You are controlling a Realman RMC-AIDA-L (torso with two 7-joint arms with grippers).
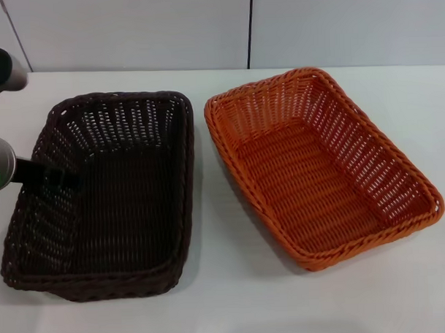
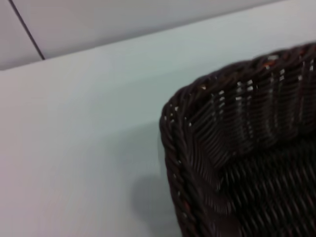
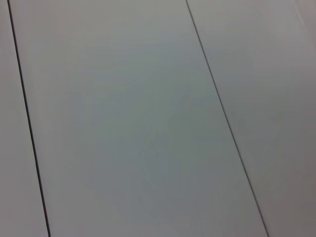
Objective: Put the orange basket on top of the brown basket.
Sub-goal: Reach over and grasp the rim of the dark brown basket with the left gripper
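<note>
left tool [image 1: 58,176] over brown basket [image 1: 129,206] left rim, grip state unclear | orange basket [image 1: 321,170] beside it

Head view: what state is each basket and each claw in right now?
Orange basket: upright, empty, on the table, beside the brown one, not stacked.
Brown basket: upright, on the table, nothing inside but the left claw.
Left claw: reaching over the brown basket's left rim; grip unclear.
Right claw: out of view.

a white table [image 1: 227,305] carries the brown basket [image 1: 108,236] beside the orange basket [image 1: 318,192].
</note>
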